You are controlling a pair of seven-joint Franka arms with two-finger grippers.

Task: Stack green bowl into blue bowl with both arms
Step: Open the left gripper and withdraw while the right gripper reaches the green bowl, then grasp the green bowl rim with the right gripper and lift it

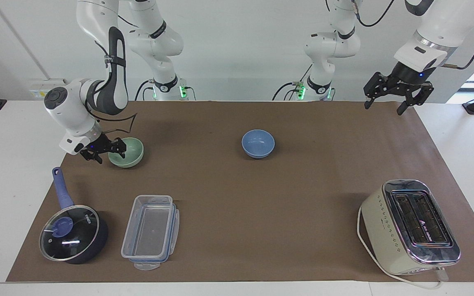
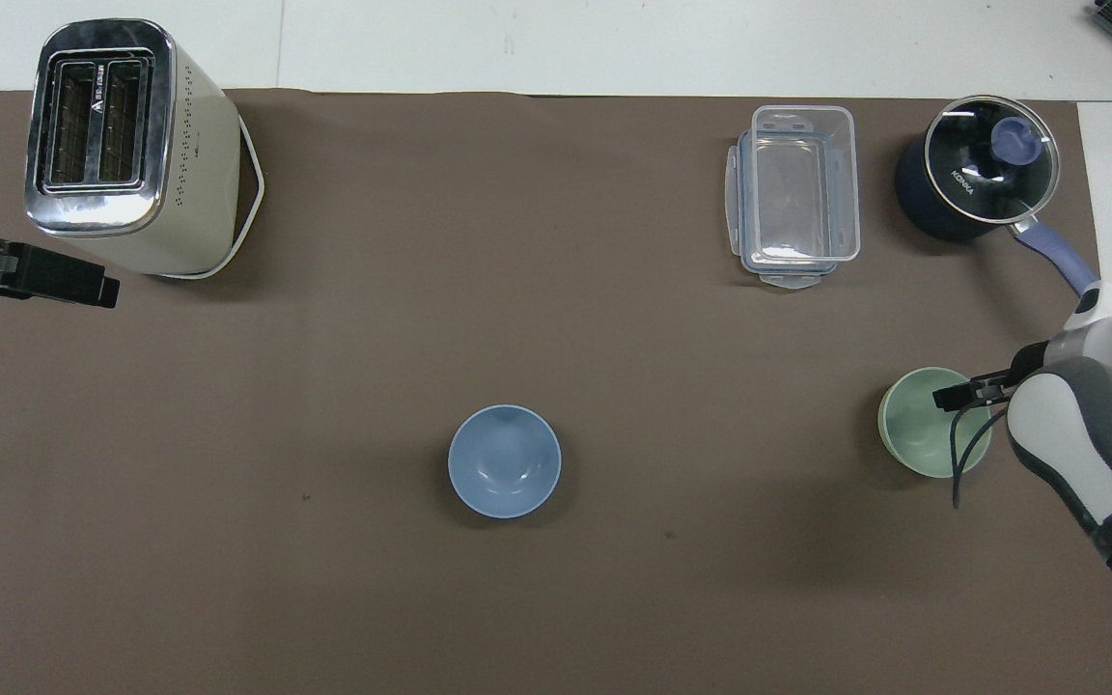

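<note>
The small round pale mint-green bowl [image 1: 126,151] [image 2: 932,434] sits upright on the brown mat toward the right arm's end. Right gripper [image 1: 104,149] [image 2: 967,394] is low at its rim, one finger inside, one outside; closure on the rim can't be confirmed. Wrist hides part of the rim in overhead view. The small round periwinkle-blue bowl [image 1: 258,143] [image 2: 505,461] is mid-mat, well apart. Left gripper [image 1: 397,90] [image 2: 35,278], fingers spread, hangs raised over the mat's left-arm end, cut off at the overhead view's edge.
</note>
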